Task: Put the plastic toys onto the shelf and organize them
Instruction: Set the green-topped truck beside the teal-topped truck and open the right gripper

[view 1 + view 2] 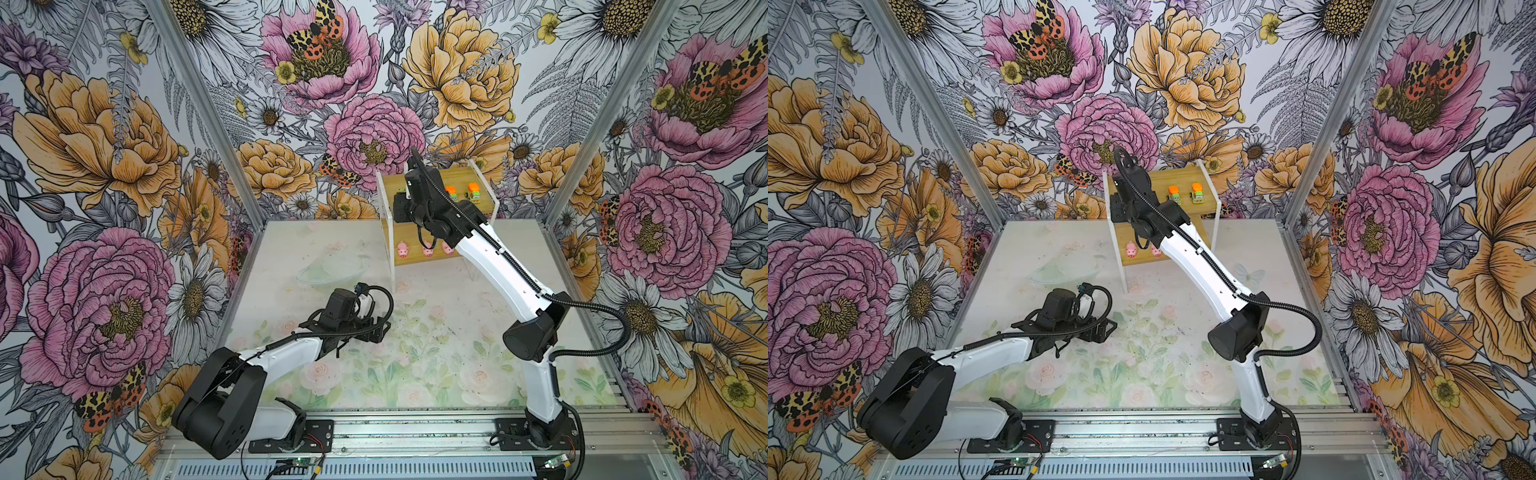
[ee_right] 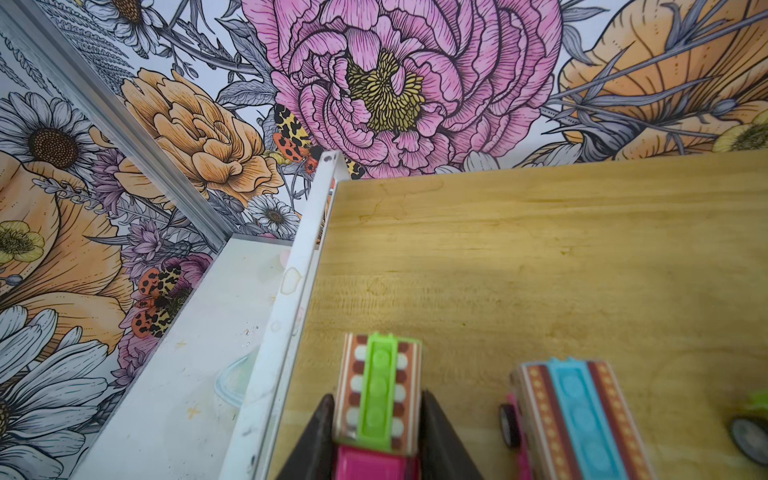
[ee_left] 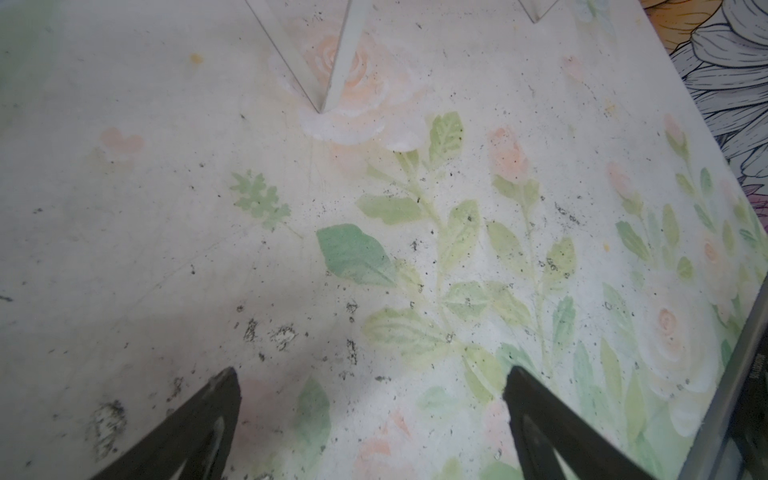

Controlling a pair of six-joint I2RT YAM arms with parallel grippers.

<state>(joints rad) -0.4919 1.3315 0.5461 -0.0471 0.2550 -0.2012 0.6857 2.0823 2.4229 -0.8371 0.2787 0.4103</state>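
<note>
On the top board of the shelf [image 2: 540, 257], the right gripper [image 2: 377, 398] narrowly brackets a pink truck [image 2: 377, 374] (clamped or just beside it, cannot tell), probably light, stiff, slick plastic, best pinched across its flat sides.

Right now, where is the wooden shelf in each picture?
Both top views: the shelf stands at the back, right of the middle, under the right arm.
Left wrist: only its white legs show, standing on the table.
Right wrist: its top board lies under the right gripper, whose fingers flank a pink truck.
Shared landmark: the shelf's white frame, in every view.
</note>
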